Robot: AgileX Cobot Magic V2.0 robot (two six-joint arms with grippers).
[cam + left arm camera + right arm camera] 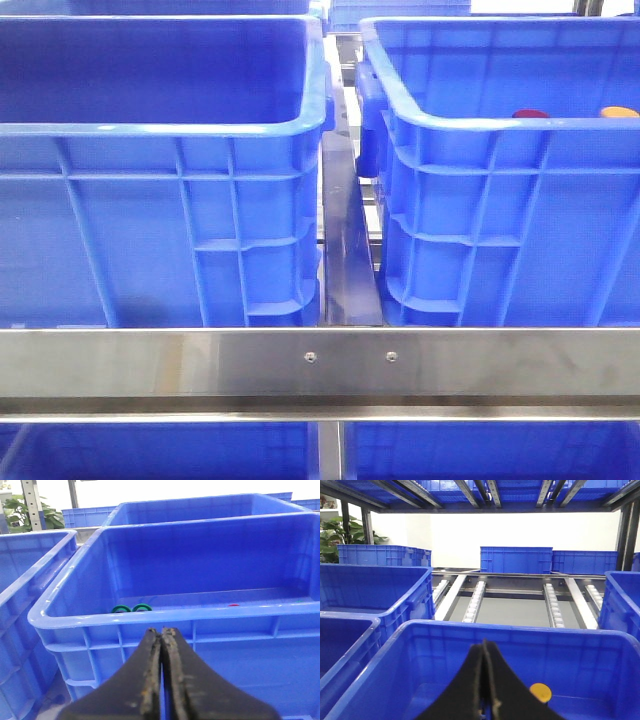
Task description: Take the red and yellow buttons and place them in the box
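Nearest in the front view, a steel rail (320,365) with two small screws spans the lower part of the frame, and behind it two large blue crates stand side by side with a dark divider strip (348,250) running up the gap between them. The left crate (150,225) fills the left half of the frame; its floor is out of sight behind the near wall. Over the near rim of the right crate (520,225), at the upper right of the frame, peep the red button (530,114) and, further right at the frame's edge, the yellow button (620,112), both inside that crate and a little apart from each other. In the left wrist view the left gripper (162,632) sits at bottom centre with its dark fingers pressed together and nothing between them, just in front of a crate's ribbed outer wall; beyond the rim, two green rings (131,608) lie on the floor (a sliver of red shows further right on the same floor). In the right wrist view the right gripper (484,647) is likewise clenched and empty, held above a crate with the yellow button on the floor at lower right. Far behind, a roller conveyor (512,600) and more blue crates line the upper half.
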